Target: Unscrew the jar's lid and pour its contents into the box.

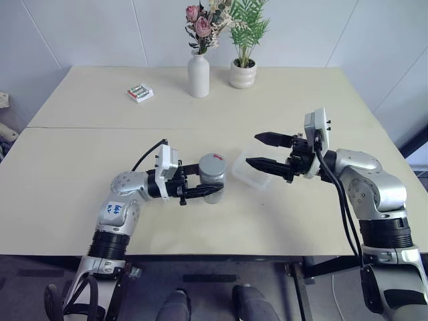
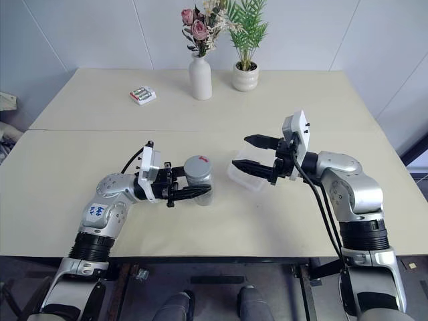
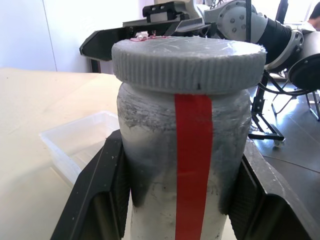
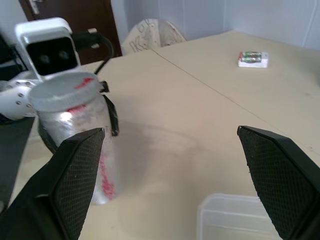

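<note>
Jar (image 1: 212, 177) is held upright above the table (image 1: 80, 160), lid (image 3: 189, 60) on, clamped at its body by our left gripper (image 1: 204, 192). Our right gripper (image 1: 262, 151) hangs with fingers spread wide, holding nothing, over the clear box (image 1: 249, 172) just beside the jar.

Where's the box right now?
In the head views the box sits on the table right of centre, just right of the jar held by the left gripper, under the open right gripper.
</note>
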